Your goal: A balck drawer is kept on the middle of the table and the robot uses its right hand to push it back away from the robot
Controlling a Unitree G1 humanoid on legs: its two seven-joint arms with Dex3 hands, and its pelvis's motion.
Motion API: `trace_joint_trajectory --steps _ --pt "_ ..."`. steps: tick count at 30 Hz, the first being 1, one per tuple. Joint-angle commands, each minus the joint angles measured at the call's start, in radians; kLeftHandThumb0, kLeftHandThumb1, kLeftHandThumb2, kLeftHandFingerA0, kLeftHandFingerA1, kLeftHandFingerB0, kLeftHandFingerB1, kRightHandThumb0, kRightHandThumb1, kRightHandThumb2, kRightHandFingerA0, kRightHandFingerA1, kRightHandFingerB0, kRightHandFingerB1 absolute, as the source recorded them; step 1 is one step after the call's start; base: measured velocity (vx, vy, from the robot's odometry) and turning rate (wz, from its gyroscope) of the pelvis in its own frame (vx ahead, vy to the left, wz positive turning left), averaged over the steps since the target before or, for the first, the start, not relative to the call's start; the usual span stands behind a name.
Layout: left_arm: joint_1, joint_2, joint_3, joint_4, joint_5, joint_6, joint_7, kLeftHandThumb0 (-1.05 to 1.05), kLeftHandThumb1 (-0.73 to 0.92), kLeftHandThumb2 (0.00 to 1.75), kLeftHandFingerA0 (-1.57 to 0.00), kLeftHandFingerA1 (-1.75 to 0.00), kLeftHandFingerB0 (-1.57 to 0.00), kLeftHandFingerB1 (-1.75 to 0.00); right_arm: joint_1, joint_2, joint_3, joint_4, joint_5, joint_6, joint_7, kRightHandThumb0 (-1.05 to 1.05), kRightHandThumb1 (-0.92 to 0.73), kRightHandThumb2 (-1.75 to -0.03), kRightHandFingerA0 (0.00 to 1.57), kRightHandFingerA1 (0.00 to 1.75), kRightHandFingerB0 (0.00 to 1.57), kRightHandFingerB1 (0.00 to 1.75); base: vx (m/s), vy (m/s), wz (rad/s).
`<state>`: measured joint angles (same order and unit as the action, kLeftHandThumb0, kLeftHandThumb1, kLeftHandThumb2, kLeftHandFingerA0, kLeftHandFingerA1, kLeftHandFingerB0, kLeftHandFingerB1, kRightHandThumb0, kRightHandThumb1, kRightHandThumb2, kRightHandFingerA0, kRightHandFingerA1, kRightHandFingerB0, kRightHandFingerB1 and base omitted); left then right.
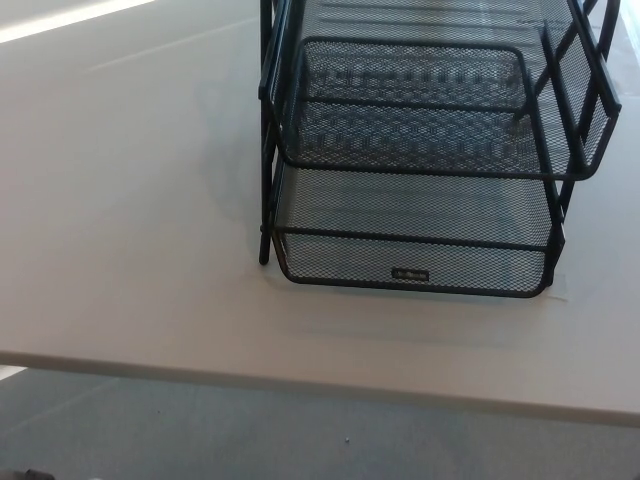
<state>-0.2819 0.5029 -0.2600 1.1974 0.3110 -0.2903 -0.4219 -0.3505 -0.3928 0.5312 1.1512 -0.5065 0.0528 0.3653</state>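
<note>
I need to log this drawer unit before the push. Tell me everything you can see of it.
The black drawer unit is wire mesh on a thin metal frame, with stacked trays. The bottom tray juts toward the robot and carries a small label plate on its front wall. It stands upright on the pale table, right of centre, its top cut off by the picture's edge. Nothing else touches it; no hand shows.

One camera only is supplying the scene, the head view, so no second view is sharing any part of it. It is looking steeply down and forward from above the bench's (130,220) near edge, which is running across the lower part of the picture with grey floor (300,435) showing below it. It is sitting close: the black mesh drawer rack (415,190) is filling the upper right and is running off the top edge.
</note>
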Motion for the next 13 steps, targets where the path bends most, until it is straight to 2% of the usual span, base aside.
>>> trace_joint_trajectory --steps 1,13 --pt "0.008 0.022 0.005 0.005 0.005 -0.016 -0.003 -0.57 0.72 0.63 -0.46 -0.38 -0.31 -0.32 -0.002 -0.001 -0.016 0.013 0.001 -0.010 -0.001 -0.46 -0.74 -0.62 0.59 0.45 0.51 0.40 0.00 0.000 0.00" --pt "0.007 0.023 0.000 0.002 0.010 -0.013 0.000 -0.56 0.75 0.63 -0.46 -0.37 -0.33 -0.32 -0.002 -0.001 -0.017 0.024 -0.005 -0.025 -0.003 -0.47 -0.75 -0.62 0.60 0.45 0.53 0.41 0.00 0.000 0.00"
